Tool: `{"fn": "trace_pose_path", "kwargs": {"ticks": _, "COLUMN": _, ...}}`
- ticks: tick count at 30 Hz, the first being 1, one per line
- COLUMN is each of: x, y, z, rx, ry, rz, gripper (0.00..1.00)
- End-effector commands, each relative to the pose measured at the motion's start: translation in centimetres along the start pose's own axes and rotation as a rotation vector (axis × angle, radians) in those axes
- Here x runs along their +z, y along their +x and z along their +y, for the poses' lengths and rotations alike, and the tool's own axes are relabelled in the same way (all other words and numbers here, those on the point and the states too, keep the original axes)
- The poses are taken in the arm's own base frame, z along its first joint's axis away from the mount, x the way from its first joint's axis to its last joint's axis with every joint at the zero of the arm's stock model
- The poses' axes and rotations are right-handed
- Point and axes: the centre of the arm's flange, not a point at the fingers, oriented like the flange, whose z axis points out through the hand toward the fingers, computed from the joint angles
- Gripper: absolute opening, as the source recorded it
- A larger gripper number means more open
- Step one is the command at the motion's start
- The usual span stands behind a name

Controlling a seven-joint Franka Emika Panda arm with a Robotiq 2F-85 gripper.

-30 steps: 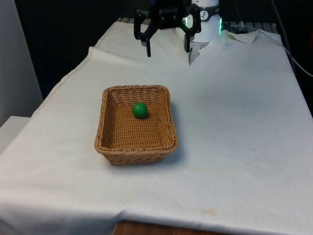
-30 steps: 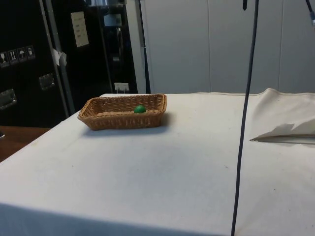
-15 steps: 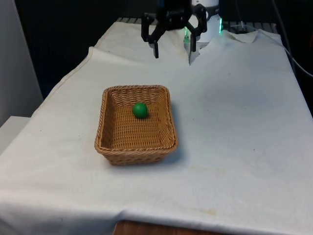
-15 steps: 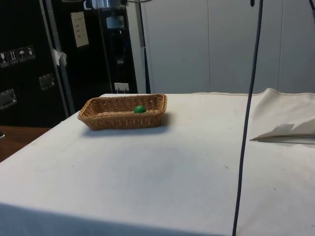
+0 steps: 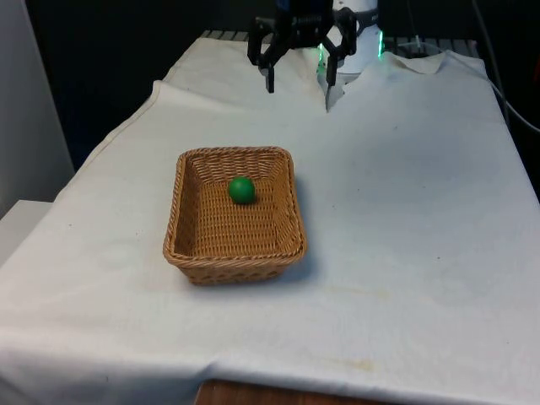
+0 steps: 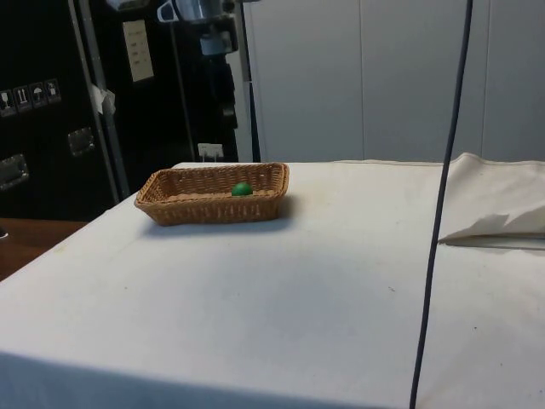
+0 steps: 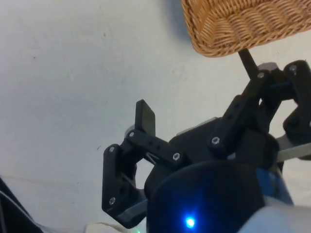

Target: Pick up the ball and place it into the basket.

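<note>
the near edge of the counter (image 5: pixel 396 321) lies under a white cloth (image 5: pixel 422 211) with a few faint stains near its front hem. a little farther in, toward the front view's left, sits the woven wicker basket (image 5: pixel 190 253), rectangular with sloping walls, resting flat on the cloth. the green ball (image 5: pixel 241 189) lies inside the basket, on its floor in the far half, close to the far wall — in the side view the ball (image 6: pixel 242 189) peeks just above the basket's rim (image 6: pixel 213 198). a thin dark cable (image 6: pixel 438 213) hangs down across the side view, in front of the counter. beyond the basket the cloth runs bare up to the far end, where it is bunched and folded near the robot's base. there the black gripper (image 5: pixel 300 80) hangs above the counter, well apart from the basket and holding nothing — its two fingers (image 5: pixel 269 78) are spread wide, pointing down. in the wrist view the gripper (image 7: pixel 194 94) shows the same released stance, one finger (image 7: pixel 145 118) clear against the white cloth and a corner of the basket (image 7: pixel 228 34) beyond it.
</note>
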Motion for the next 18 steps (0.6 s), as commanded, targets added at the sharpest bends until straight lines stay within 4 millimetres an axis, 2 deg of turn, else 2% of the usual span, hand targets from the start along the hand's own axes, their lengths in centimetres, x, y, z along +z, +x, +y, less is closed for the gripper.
{"fn": "trace_pose_path", "kwargs": {"ticks": 1, "x": 0.3, "y": -0.5, "z": -0.2, "rx": 0.006, "ry": -0.019, "rz": 0.001, "gripper": 1.0}}
{"fn": "trace_pose_path", "kwargs": {"ticks": 7, "x": 1.1, "y": -1.1, "z": -0.5, "rx": 0.035, "ry": -0.018, "rz": -0.002, "gripper": 1.0}}
{"fn": "trace_pose_path", "kwargs": {"ticks": 18, "x": 1.9, "y": -1.2, "z": -0.6, "rx": 0.125, "ry": -0.006, "rz": -0.009, "gripper": 1.0}}
